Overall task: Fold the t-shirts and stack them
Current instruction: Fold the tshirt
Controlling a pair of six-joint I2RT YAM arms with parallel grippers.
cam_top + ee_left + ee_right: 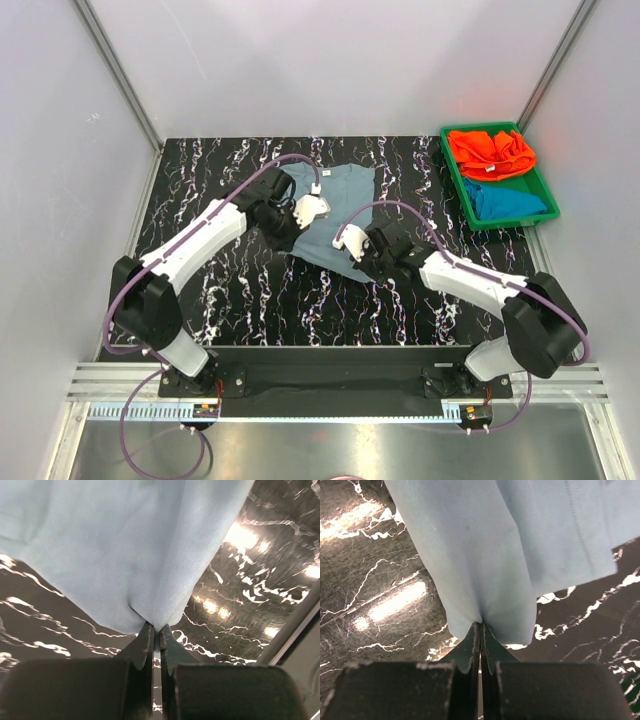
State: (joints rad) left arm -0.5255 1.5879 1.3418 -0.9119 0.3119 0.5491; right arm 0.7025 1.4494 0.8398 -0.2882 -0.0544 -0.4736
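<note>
Left gripper (pixel 156 628) and right gripper (pixel 480 626) clamp the dusty grey-blue cloth t-shirt (pixel 340 205), seemingly mid-fold, while bright orange t-shirt (pixel 490 152) and teal-blue t-shirt (pixel 510 201) wait unfolded in a green plastic tray (pixel 452 180).

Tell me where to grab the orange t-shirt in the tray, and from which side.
Pinch a raised fold near the middle of the orange t-shirt, coming straight down. It lies crumpled in the far end of the green tray, whose walls likely block a side approach.
</note>
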